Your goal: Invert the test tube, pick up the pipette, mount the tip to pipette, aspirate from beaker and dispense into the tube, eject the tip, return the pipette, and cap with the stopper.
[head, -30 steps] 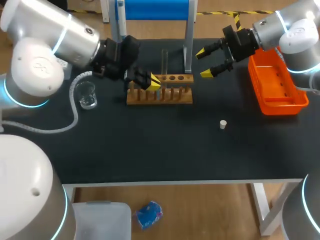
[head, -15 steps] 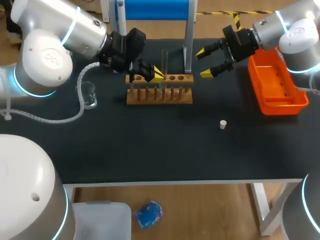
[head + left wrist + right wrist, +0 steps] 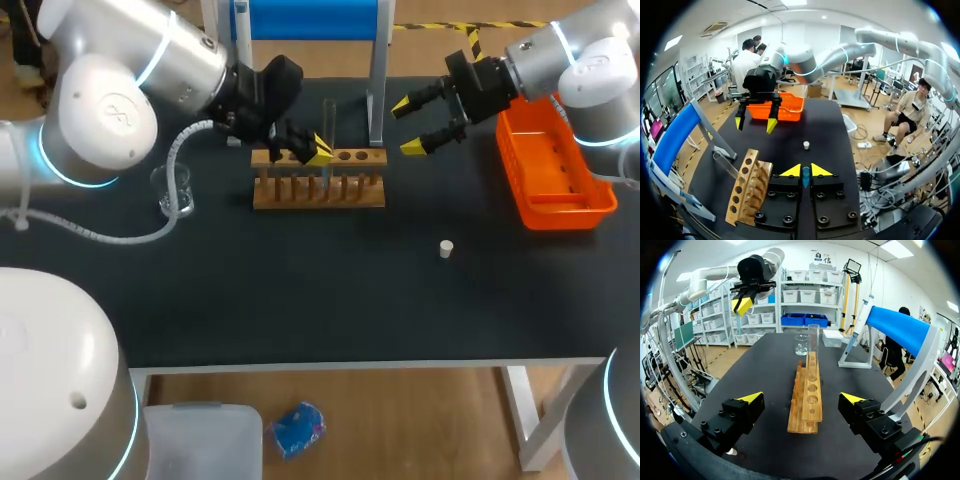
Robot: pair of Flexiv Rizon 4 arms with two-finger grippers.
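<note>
Left gripper shifted over rack.

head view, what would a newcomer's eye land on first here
Probably the wooden rack at the back middle of the dark table, with one clear tube standing upright in it and the left gripper right beside that tube. Next, the right gripper hanging wide open between the rack and the orange basket, and a small white stopper lying alone nearer the front.
</note>
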